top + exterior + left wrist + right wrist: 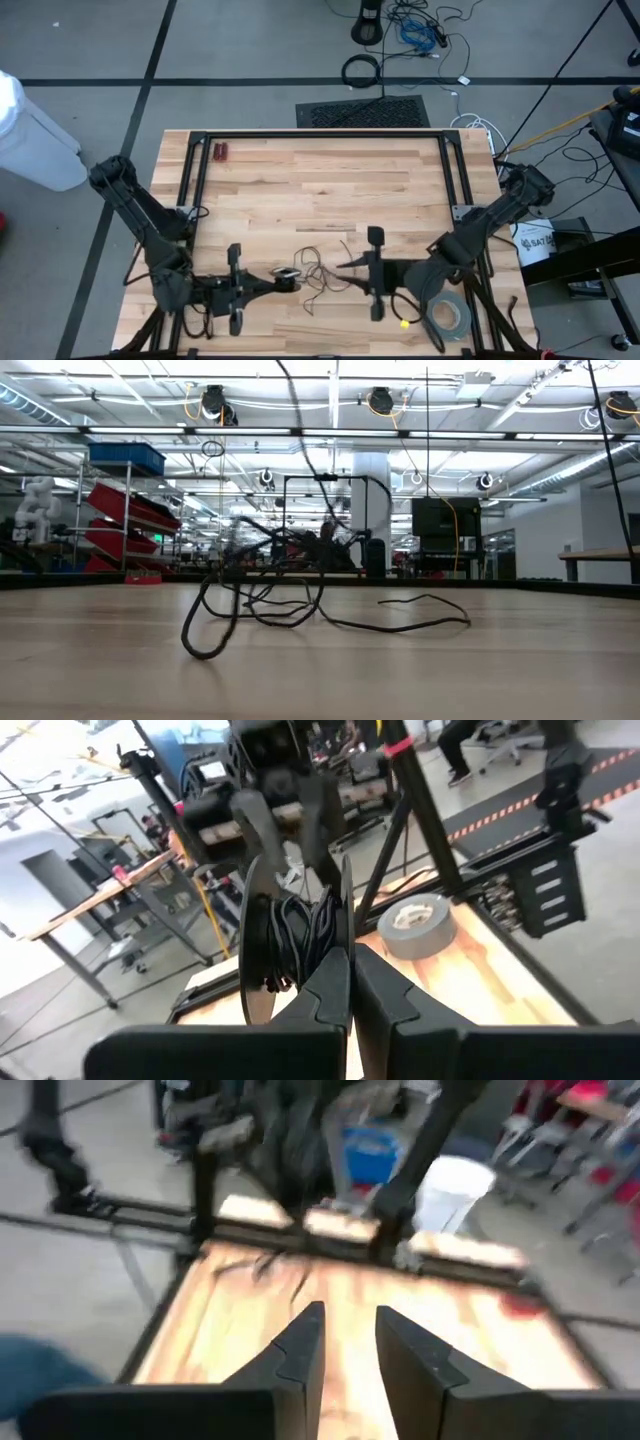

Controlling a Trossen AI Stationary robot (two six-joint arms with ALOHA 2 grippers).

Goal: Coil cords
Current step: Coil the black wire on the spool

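Holding the cord's spool tight in our left gripper [287, 276], we keep its rim pinched near the bench's [300, 180] front edge. Our right gripper [343, 266] sits just beside it, fingers apart, holding nothing. We should catch the loose strands next and wind slowly.
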